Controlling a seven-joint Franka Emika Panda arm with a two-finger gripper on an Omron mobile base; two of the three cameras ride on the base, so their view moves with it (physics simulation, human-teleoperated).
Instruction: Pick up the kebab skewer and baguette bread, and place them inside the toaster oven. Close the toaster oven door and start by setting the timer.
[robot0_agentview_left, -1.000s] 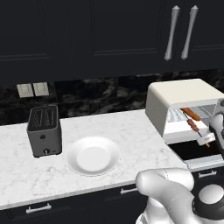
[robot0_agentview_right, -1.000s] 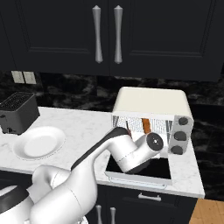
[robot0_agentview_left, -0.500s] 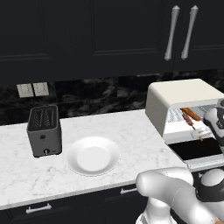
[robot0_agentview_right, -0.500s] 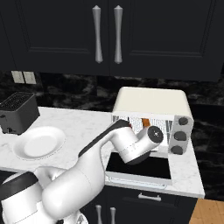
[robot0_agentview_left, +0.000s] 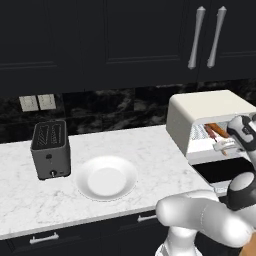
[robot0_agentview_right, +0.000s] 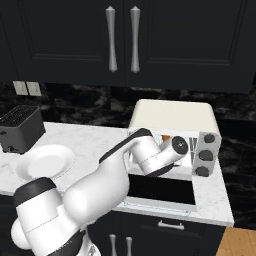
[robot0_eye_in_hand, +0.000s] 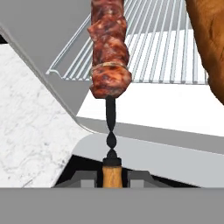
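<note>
Fingers: my fingertips (robot0_eye_in_hand: 87, 176) are clenched on the wooden handle end of the kebab skewer (robot0_eye_in_hand: 109, 52), and the jaws pinch it from both sides right at the bottom of the hand view.
Gripper: my gripper (robot0_eye_in_hand: 112, 177) sits at the mouth of the toaster oven (robot0_agentview_right: 172, 117), just over the front lip, above the lowered toaster oven door (robot0_agentview_right: 160, 190).
Skewer axis: the stick runs straight away from my fingers, long axis pointing into the oven, meat chunks leading and handle trailing in my grip.
Skewer place: the meat end hangs over the front edge of the wire rack (robot0_eye_in_hand: 157, 48), near its left front corner as my hand camera sees it; whether it touches the wires yet, I cannot tell.
Baguette: the baguette bread (robot0_eye_in_hand: 210, 48) lies on the rack to the right of the skewer in the hand view, its long axis also running front to back, roughly parallel and close beside the meat, though I cannot tell if they touch.
Step in hand: I judge this as sliding the skewer onto the rack, with letting go, shutting the door and turning a timer knob (robot0_agentview_right: 210, 138) not yet done.
Coming move: the push needs to go along the stick's own axis, deeper in, keeping to the left of the loaf.
Risk: drift right and the meat nudges the baguette.
Counter: the white plate (robot0_agentview_left: 106, 178) and dark toaster (robot0_agentview_left: 50, 149) sit close together toward the left end of the marble counter (robot0_agentview_left: 150, 150).
</note>
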